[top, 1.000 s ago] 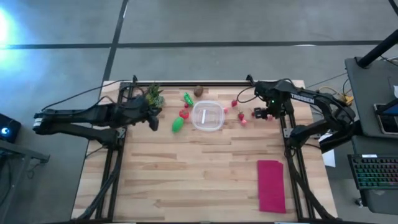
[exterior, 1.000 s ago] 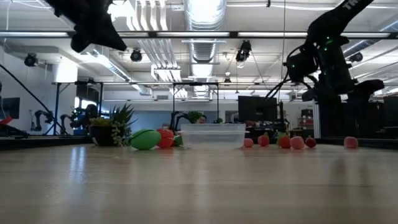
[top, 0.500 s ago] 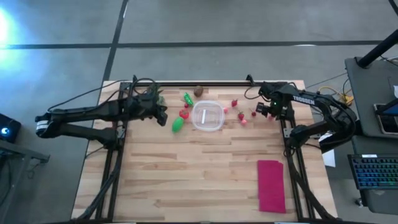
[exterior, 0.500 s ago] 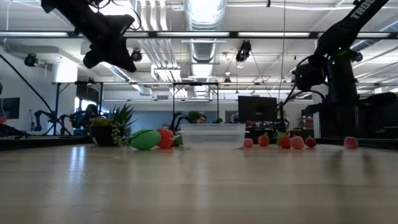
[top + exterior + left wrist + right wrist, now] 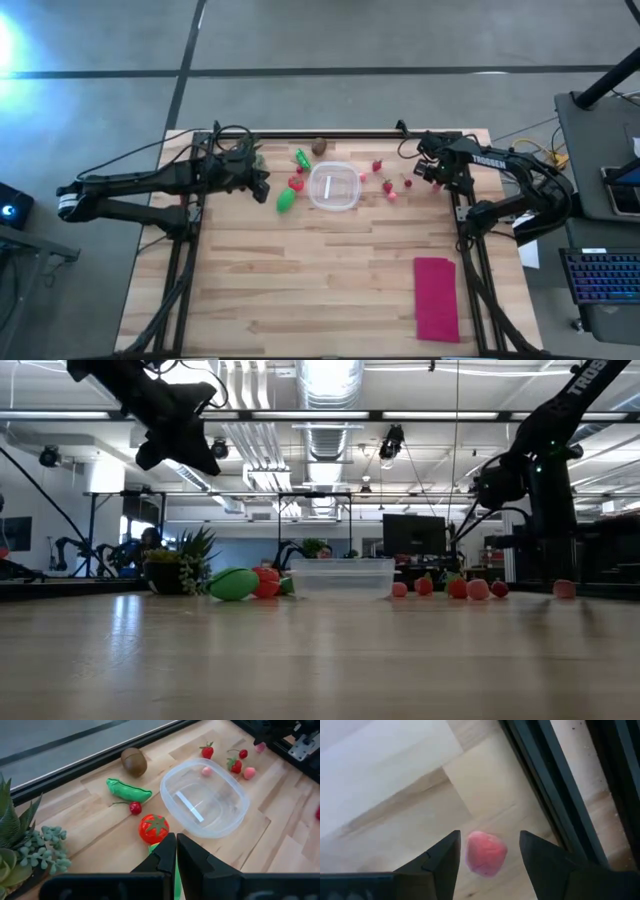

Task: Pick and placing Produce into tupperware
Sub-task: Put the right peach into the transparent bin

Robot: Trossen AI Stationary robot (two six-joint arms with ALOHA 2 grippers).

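Observation:
The clear tupperware [image 5: 333,186] [image 5: 205,797] stands on its base near the table's far middle. To its left lie a red tomato [image 5: 154,828], a green pea pod [image 5: 128,790], a brown piece [image 5: 134,761] and a larger green piece [image 5: 286,200]. Several small red pieces [image 5: 388,185] lie to its right. My left gripper [image 5: 175,851] [image 5: 262,183] hovers shut above the tomato and the green piece. My right gripper [image 5: 487,851] [image 5: 432,172] hangs open over a pink-red piece [image 5: 486,853], with a finger on either side of it in the wrist view.
A leafy potted plant [image 5: 247,152] [image 5: 20,845] stands just behind my left gripper. A magenta cloth [image 5: 436,298] lies flat at the near right. A dark rail [image 5: 555,795] runs along the table's edge close to my right gripper. Bare wood [image 5: 300,280] spreads across the near half.
My left gripper has moved toward the table's right and come down over the produce beside the tupperware, then held still. My right gripper has drifted a little toward the far right edge and dropped lower. No produce has moved.

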